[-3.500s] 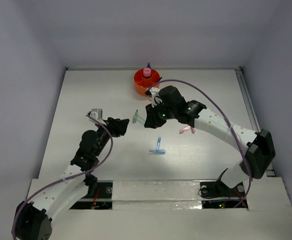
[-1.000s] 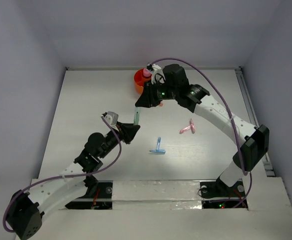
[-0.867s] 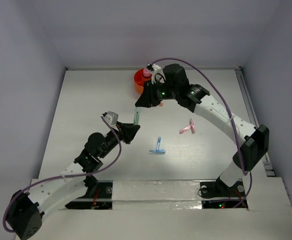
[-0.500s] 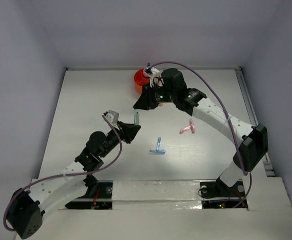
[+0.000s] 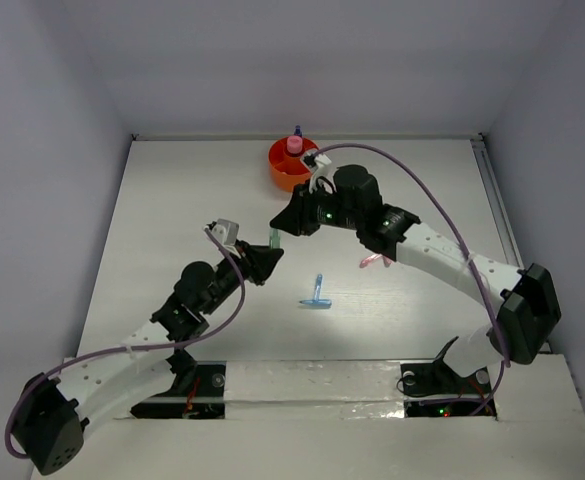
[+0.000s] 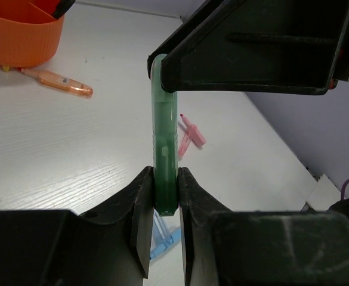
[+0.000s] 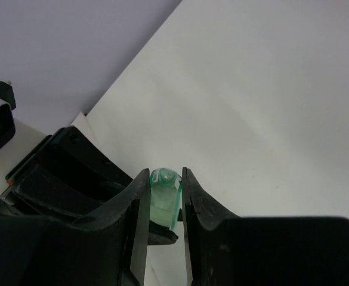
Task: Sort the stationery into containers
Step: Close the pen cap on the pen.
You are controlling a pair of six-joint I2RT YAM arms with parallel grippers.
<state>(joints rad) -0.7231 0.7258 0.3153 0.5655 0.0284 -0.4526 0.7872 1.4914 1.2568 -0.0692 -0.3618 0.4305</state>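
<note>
Looks like mid-handover: green piece [image 6: 164, 125] is held in the air mid-surface. Left gripper [image 6: 164, 179] jaws are nearly shut on its near end, right gripper [image 7: 165, 179] jaws clamp the far end (both grip at once). Next, probably: left lets go, right carries it to the far orange tub [image 5: 284, 180].

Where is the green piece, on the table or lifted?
Lifted, off the table. The left fingers pinch one end of the green piece and the right fingers the other; both wrist views show it clamped.
</note>
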